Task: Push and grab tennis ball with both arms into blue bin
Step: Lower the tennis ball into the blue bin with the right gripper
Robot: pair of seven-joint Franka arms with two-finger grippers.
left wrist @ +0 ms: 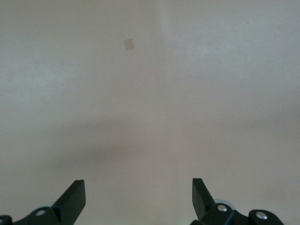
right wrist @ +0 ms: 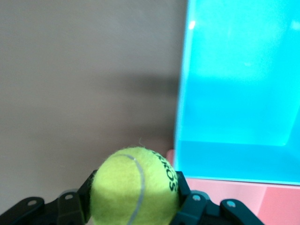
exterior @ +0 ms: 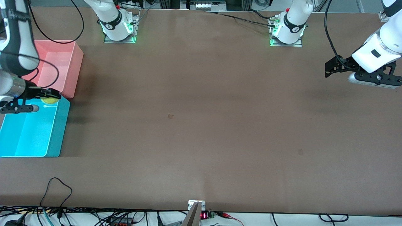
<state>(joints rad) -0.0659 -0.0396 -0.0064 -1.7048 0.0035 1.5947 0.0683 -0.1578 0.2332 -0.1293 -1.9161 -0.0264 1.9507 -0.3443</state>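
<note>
The yellow-green tennis ball [exterior: 50, 100] [right wrist: 135, 185] sits clamped between the black fingers of my right gripper [exterior: 47, 96] [right wrist: 135, 197], held up over the corner of the blue bin [exterior: 59, 131] [right wrist: 234, 93] that lies beside the pink tub. The ball's dark logo faces the right wrist camera. My left gripper [exterior: 328, 69] [left wrist: 139, 197] hangs open over bare table at the left arm's end, with nothing between its fingers.
A pink tub [exterior: 75, 62] stands against the blue bin, farther from the front camera. The brown table [exterior: 201, 125] stretches between the two arms. Cables lie along the table's front edge [exterior: 56, 188].
</note>
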